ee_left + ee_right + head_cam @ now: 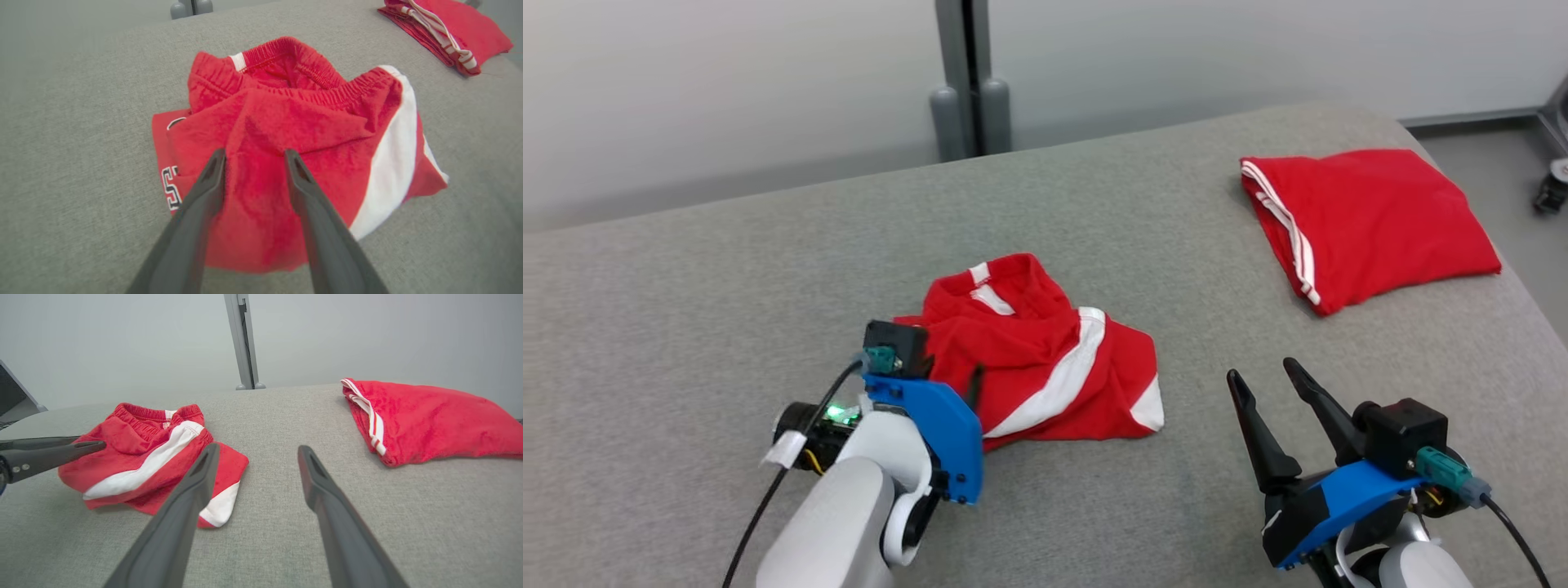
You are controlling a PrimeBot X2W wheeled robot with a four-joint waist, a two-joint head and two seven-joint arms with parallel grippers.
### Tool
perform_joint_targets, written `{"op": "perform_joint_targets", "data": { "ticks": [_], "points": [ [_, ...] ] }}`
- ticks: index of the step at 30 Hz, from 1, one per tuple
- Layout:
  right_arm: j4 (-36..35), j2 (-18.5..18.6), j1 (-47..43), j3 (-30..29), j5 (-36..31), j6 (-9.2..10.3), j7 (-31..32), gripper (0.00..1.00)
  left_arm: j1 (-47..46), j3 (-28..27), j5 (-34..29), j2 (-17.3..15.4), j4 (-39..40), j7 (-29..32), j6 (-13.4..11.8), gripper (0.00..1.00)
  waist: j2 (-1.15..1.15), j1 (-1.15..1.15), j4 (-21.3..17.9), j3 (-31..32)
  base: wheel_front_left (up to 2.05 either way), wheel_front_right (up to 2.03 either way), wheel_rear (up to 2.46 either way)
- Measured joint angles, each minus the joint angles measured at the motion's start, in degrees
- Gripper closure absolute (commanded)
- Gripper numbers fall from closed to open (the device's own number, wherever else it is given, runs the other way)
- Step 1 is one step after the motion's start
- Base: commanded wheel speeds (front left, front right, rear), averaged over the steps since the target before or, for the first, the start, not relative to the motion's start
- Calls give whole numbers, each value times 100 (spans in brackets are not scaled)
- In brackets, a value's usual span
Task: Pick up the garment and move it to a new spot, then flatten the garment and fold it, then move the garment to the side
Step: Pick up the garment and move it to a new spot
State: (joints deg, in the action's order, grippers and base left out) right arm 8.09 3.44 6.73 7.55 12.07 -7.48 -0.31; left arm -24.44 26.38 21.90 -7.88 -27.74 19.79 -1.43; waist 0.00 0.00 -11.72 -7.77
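Observation:
The garment (1045, 367) is a pair of red shorts with white stripes, lying crumpled in the middle of the grey cloth table (727, 286). My left gripper (968, 384) is down on its near left part. In the left wrist view its fingers (254, 157) stand apart, astride a raised fold of the garment (294, 122), and the cloth rests on the table. The right wrist view shows the garment (143, 465) with the left gripper (92, 443) at its left edge. My right gripper (1263, 370) hovers open and empty to the garment's right (258, 449).
A second red garment (1372, 220), folded, lies at the table's far right corner (429, 420). A grey post (968, 82) stands behind the far edge. The table's right edge drops to the floor, where a dark object (1553, 188) sits.

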Motion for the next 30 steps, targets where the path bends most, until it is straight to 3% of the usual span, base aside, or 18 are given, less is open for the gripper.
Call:
{"op": "perform_joint_targets", "data": {
  "ticks": [3,9,14,20,26,30],
  "points": [
    [-23,37,-14,-16,0,0,25,0,88,-30,131,144,-82,-436,57,0,0,0,189,124,0,0,0],
    [-53,81,-179,-102,12,0,58,0,553,-261,132,55,385,-1478,-78,0,0,-1,621,417,0,0,0],
    [-132,79,-305,-275,-46,0,85,0,1222,-702,274,-168,955,-2169,-358,0,0,-1,926,574,0,0,0],
    [-179,47,-436,-423,-64,0,124,0,1885,-1150,611,-287,1400,-3112,-213,0,-1,-1,1171,642,0,0,0],
    [-166,20,-506,-505,-93,0,172,0,2301,-1383,325,-539,1577,-3454,-131,0,0,-1,1282,733,0,0,0],
    [-134,9,-528,-530,-93,0,172,0,2605,-1475,127,-537,1835,-3471,-70,0,1,-1,1297,803,0,0,0]
  ]
}}
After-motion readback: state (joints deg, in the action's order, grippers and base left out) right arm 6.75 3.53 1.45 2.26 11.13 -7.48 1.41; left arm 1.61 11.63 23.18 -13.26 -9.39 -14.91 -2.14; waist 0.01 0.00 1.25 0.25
